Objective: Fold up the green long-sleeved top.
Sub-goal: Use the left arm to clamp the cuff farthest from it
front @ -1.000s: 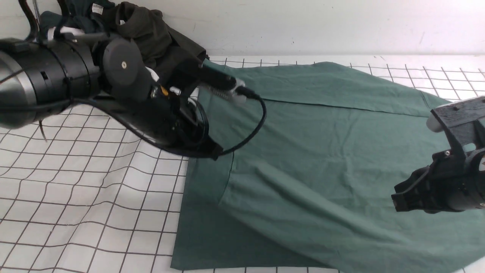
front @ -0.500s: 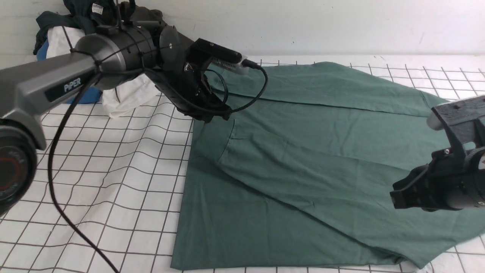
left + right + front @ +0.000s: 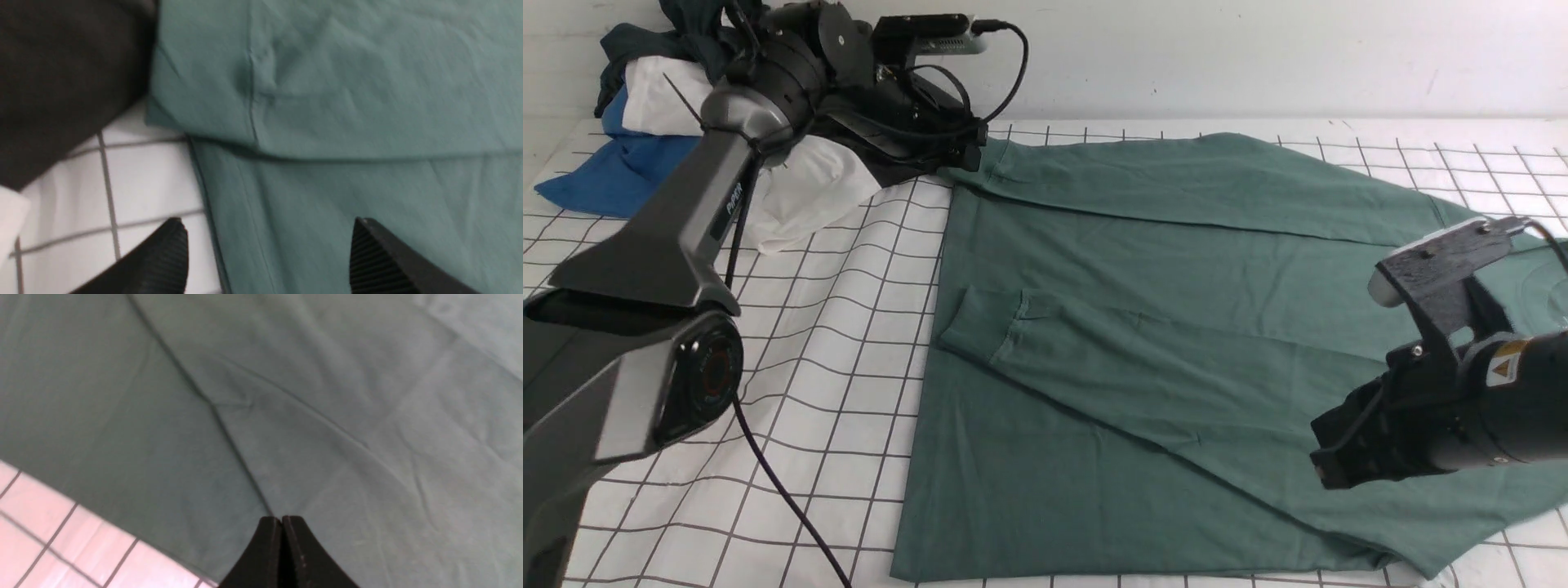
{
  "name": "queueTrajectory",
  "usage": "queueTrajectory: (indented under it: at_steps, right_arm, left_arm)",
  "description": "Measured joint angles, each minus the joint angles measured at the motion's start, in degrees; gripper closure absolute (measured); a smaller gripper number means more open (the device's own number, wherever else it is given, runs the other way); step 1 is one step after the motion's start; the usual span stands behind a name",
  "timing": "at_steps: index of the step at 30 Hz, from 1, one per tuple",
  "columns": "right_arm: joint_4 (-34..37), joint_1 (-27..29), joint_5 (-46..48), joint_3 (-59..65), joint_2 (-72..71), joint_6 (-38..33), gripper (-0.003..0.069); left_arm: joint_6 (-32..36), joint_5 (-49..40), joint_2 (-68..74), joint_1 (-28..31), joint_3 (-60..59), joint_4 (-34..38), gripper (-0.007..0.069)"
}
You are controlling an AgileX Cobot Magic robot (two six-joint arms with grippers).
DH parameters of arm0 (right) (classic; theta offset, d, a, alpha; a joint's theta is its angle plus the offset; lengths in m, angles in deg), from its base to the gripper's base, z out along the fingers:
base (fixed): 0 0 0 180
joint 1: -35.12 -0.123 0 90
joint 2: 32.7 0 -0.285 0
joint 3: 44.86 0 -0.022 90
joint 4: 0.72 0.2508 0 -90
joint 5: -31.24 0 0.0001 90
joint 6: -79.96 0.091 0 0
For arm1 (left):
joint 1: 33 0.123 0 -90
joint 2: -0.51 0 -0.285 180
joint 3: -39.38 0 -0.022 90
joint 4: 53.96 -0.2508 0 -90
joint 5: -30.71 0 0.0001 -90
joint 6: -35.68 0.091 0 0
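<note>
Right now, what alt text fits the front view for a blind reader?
A sage-green cotton long-sleeved top lies spread on a white gridded cloth, one sleeve folded across it. The left gripper is at its far left corner, the right gripper over its right side.

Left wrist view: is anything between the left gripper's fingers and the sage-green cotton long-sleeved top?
Nothing visible. The left gripper is open over the edge of the sage-green cotton long-sleeved top; the dark crumpled garment lies beside that edge.
</note>
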Motion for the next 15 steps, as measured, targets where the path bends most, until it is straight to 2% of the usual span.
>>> queueTrajectory:
  at_steps: [6, 9, 11, 15]
  right_arm:
    - [1.69, -0.77, 0.00, 0.00, 0.19, -0.59, 0.0669]
    - [2.88, -0.77, -0.72, 0.00, 0.19, -0.59, 0.0669]
    - [3.07, -0.77, -1.48, 0.00, 0.19, -0.59, 0.0669]
    - [3.07, -0.77, -2.33, 0.00, 0.19, -0.66, 0.0669]
  left_arm:
    - [-4.11, 17.57, 7.82, 0.09, 2.26, 0.71, 0.0115]
    - [-4.51, 21.63, 9.87, -0.09, 2.26, 0.89, 0.0144]
    - [-4.71, 22.55, 10.66, -0.09, 2.31, 0.95, 0.0202]
    - [-5.17, 23.51, 11.65, -0.11, 2.37, 0.99, 0.0398]
